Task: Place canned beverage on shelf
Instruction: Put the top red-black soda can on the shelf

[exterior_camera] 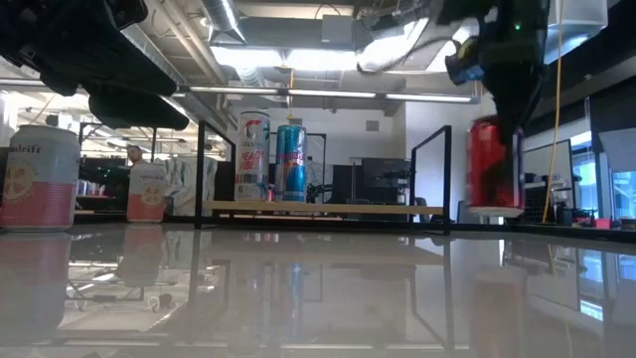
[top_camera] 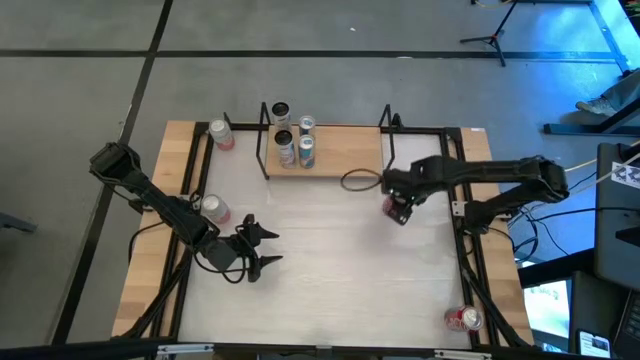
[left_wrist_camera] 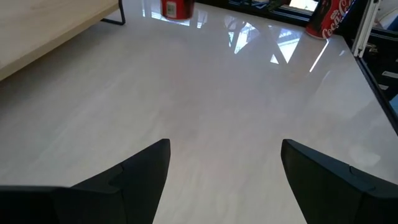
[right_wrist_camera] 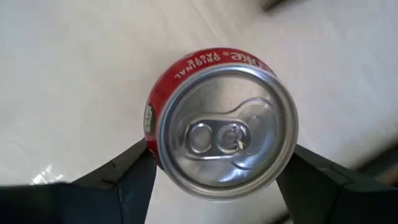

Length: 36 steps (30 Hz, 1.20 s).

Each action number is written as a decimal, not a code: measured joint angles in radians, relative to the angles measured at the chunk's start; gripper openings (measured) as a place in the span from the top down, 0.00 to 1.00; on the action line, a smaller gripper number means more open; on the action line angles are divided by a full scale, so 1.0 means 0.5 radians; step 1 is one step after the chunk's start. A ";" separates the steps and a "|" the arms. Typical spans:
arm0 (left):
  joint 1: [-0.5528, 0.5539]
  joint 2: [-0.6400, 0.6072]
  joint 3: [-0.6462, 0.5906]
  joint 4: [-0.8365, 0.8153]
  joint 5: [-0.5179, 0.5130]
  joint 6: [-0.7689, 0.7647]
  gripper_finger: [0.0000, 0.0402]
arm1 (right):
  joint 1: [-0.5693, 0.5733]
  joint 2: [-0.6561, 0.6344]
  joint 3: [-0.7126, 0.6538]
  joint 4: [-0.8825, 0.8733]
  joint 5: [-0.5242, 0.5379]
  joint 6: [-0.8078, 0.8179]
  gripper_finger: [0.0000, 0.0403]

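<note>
The right gripper (right_wrist_camera: 214, 177) is holding a red can (right_wrist_camera: 221, 121) from above. Its two dark fingers (right_wrist_camera: 127, 180) are pressing on the can's sides, one on each side, and the silver top with the pull tab is sitting right between them. In the low view the red can (exterior_camera: 494, 164) is standing upright under the gripper, and it looks a bit off the white table (top_camera: 330, 260), though that is hard to tell.

The shelf (top_camera: 340, 150) is lying past the fingers, near the far edge of the table. Four tall cans (top_camera: 295, 140) are standing at one end of it, and the board beside them is bare.

The left gripper (left_wrist_camera: 224, 180) is waiting low over the table with its fingers (left_wrist_camera: 134, 177) spread wide, holding nothing. Far in front of them another red can (left_wrist_camera: 329, 18) is standing by the table edge.
</note>
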 joint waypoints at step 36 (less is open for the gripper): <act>0.187 0.180 0.001 0.196 0.138 0.005 0.26 | 0.290 0.484 0.129 0.692 -0.160 -0.349 0.31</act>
